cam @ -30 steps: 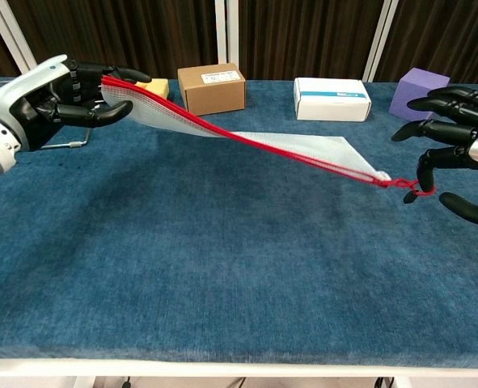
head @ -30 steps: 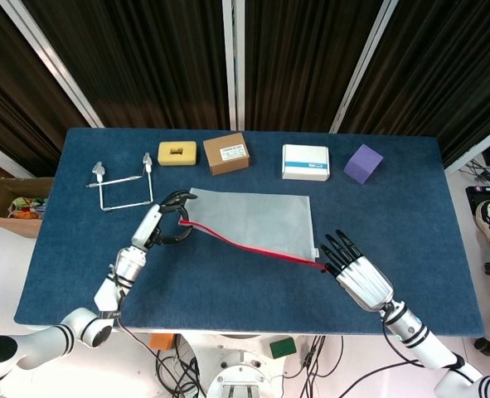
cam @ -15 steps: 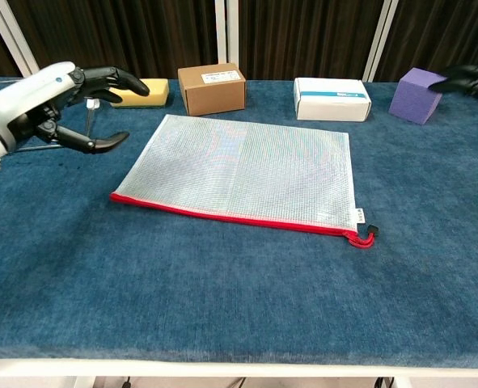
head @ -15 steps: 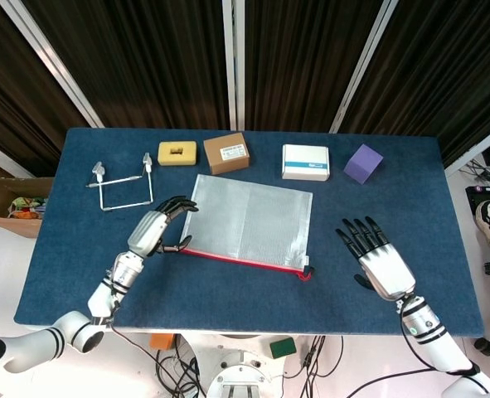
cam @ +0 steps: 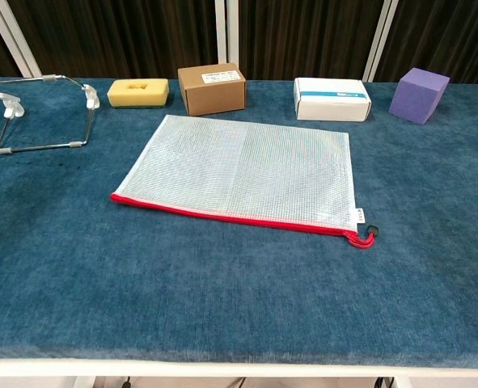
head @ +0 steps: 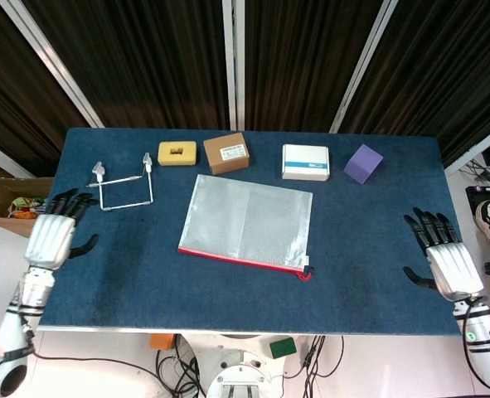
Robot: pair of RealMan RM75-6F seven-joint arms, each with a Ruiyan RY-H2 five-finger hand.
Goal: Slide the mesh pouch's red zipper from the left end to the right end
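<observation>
Mesh pouch (cam: 247, 174): lay flat, likely light and floppy; best pinched at red zipper pull (cam: 367, 237). Left hand (head: 50, 239) and right hand (head: 445, 258): fingers spread, empty.

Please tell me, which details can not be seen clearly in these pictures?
- Brown box label text: too small in both views.
- White box print: too small.
- Both hands: outside the chest view; left hand and right hand show in the head view only.
- Zipper pull: too small to see its teeth fully closed.

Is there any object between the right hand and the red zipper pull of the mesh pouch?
No. Only bare blue table cloth lies between the right hand and the red zipper pull at the pouch's right end.
</observation>
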